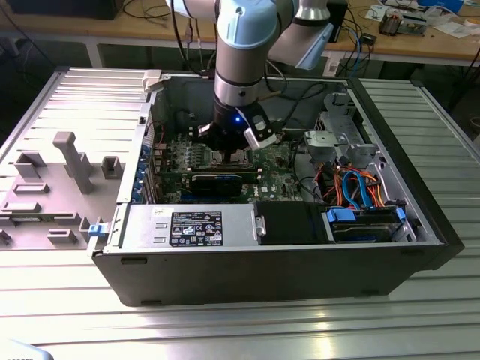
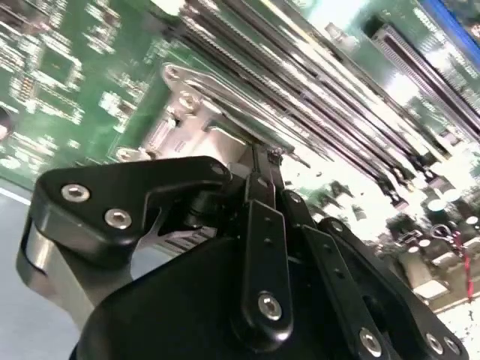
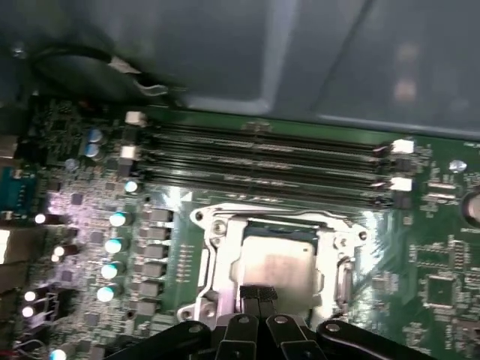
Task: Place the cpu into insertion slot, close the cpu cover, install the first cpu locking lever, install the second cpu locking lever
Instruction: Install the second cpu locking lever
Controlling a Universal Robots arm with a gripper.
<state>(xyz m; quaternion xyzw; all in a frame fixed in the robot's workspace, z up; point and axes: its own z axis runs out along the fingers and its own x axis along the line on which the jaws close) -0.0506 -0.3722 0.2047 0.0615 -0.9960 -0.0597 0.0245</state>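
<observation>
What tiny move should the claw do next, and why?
I'd guess a gentle press straight down on the cpu cover. The cpu lies flat in its window, and the claw sits at the cover's edge, so the cover may need seating.

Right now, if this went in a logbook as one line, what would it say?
gripper: over socket, fingertips together at cpu cover | cpu: seated in insertion slot | cover: down
</observation>
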